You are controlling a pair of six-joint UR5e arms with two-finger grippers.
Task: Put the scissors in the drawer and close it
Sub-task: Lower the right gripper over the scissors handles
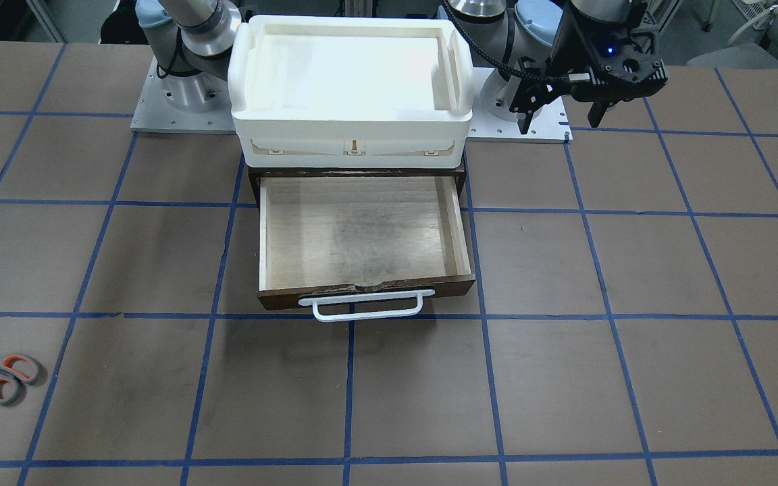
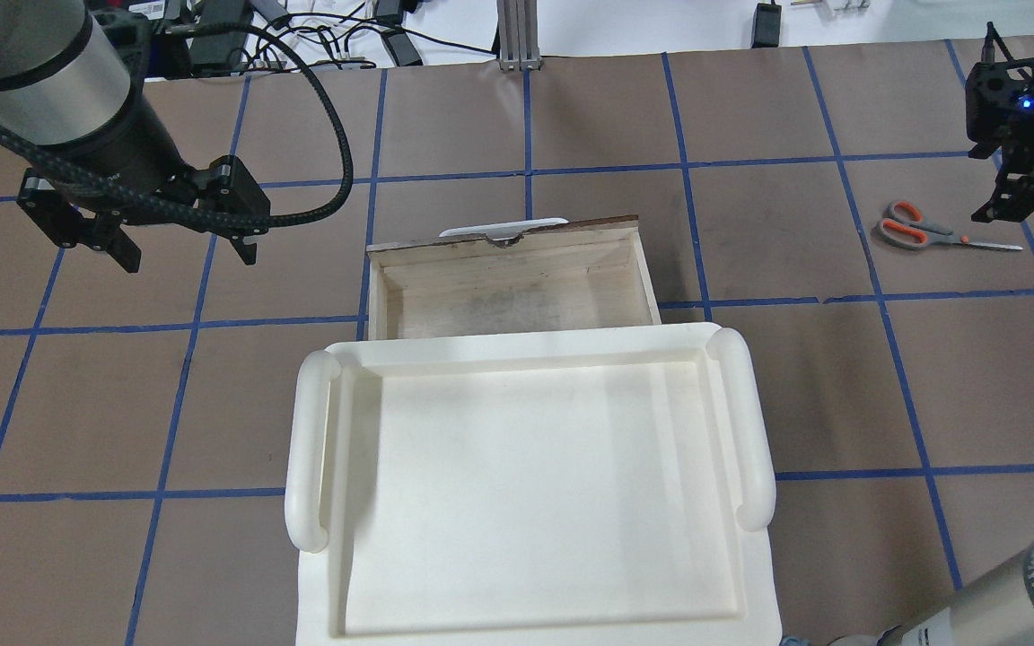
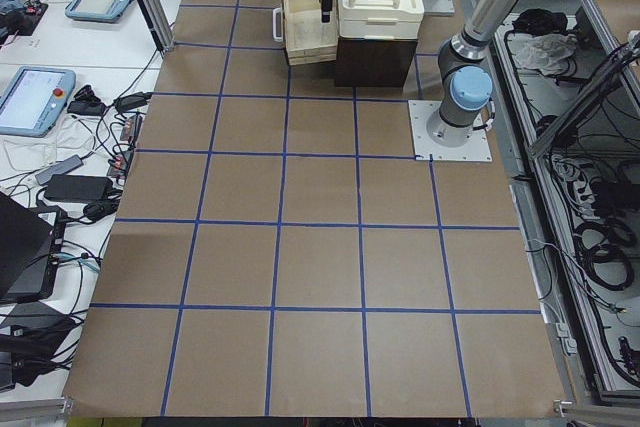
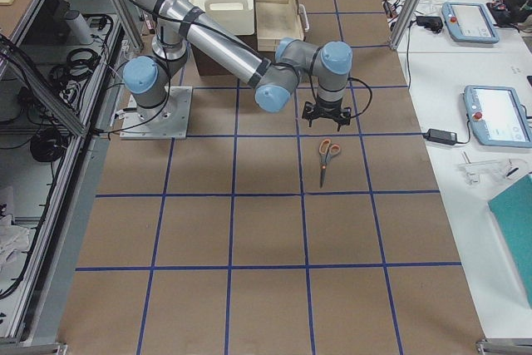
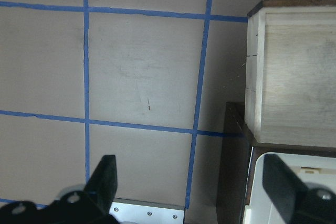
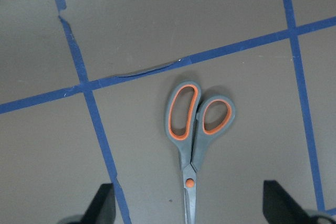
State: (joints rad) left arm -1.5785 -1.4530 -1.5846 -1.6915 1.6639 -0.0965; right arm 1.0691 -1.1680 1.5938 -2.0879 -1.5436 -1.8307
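Hovering the right gripper (image 2: 1012,199) over the scissors (image 6: 191,153), I had its jaws spread wide, gripping nothing, and the pair lay flat on the table (image 1: 632,378) directly beneath. Pick-up step, not yet begun, I judged: next I needed a straight descent and a pinch near the pivot. Further off, the drawer (image 1: 362,229) stood pulled out and bare. Beyond it the left gripper (image 2: 187,254) hung wide open too.
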